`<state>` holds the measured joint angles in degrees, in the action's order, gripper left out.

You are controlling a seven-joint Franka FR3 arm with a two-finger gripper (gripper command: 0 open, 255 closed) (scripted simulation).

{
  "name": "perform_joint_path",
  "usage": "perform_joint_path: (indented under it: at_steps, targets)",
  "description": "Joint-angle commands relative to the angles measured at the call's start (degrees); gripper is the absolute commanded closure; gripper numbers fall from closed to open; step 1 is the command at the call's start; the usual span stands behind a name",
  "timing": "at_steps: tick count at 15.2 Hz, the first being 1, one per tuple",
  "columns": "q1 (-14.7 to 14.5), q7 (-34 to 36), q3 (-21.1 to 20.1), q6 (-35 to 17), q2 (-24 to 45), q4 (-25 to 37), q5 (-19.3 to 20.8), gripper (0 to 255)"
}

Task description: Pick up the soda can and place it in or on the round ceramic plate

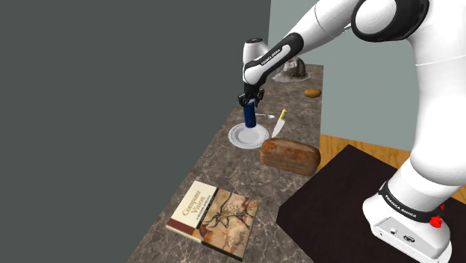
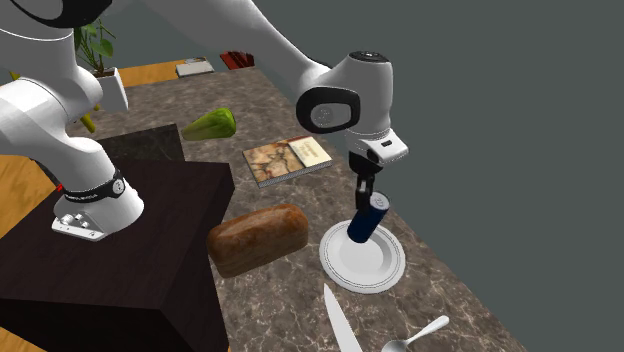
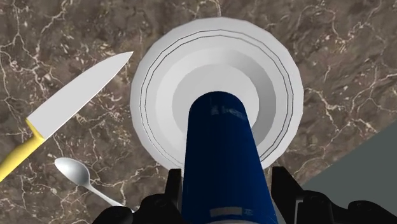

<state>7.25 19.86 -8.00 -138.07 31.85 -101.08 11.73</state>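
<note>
"FRANKA EMIKA" is showing in white letters along the dark strip of the forearm [image 1: 270, 60], up beyond the bread loaf [image 1: 290, 156] in the shoulder view. The same two words are running round the black band [image 1: 409, 205] at the robot's foot, to the shoulder view's right of the loaf. A book [image 1: 194, 210], lying nearer the camera than the loaf, is carrying the title "Computer Vision" on its cream cover. The blue soda can [image 3: 222, 159] is bearing small pale lettering too faint to read.
</note>
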Motion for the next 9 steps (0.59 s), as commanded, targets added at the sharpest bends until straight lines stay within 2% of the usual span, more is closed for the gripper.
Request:
perform_joint_path:
  at_steps: [1, 9]
  targets:
    - [-0.10, 0.23, 0.20, -1.24, 1.01, -0.17, 0.29, 255]
    - [-0.64, 1.15, 1.02, -5.32, 5.29, 0.00, 1.32, 255]
